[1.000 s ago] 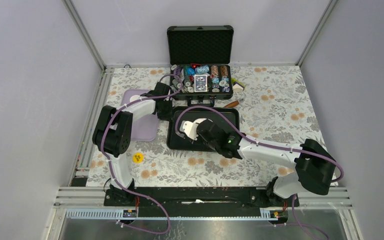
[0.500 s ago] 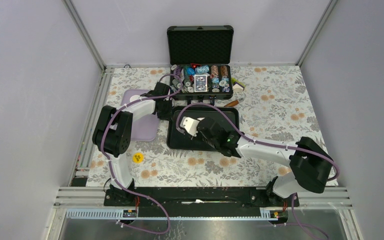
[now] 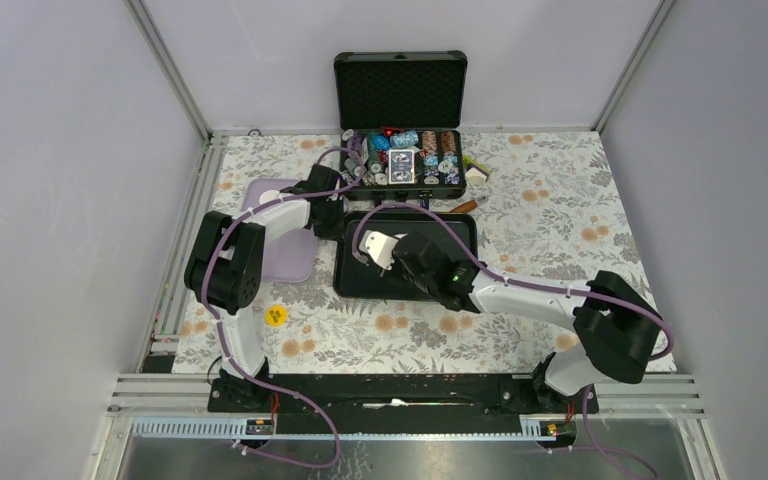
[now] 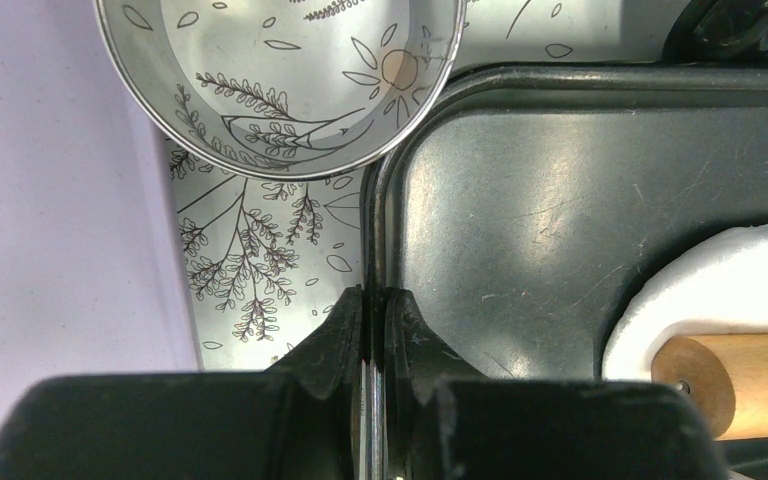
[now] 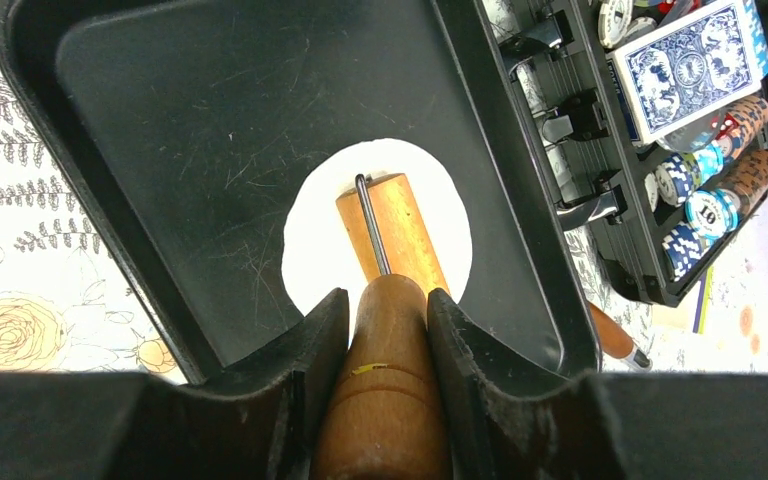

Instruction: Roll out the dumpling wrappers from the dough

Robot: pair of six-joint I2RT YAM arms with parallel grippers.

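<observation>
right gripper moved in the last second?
Yes. The right gripper, shut on the rolling pin, has shifted slightly toward the far side of the black tray.

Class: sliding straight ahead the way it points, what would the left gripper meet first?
Probably the round steel ring cutter, lying just beyond the black tray rim that the left gripper clamps; heights are unclear.

Arms, two. The left arm [image 3: 260, 225], elbow folded at frame left, reaches to centre; left claw [image 4: 372, 300] pinched tight on the tray [image 4: 375, 225] rim. The right arm [image 3: 530, 295] stretches low from lower right; right claw [image 5: 387, 300] clamped round the rolling pin [image 5: 405, 235] handle.
</observation>
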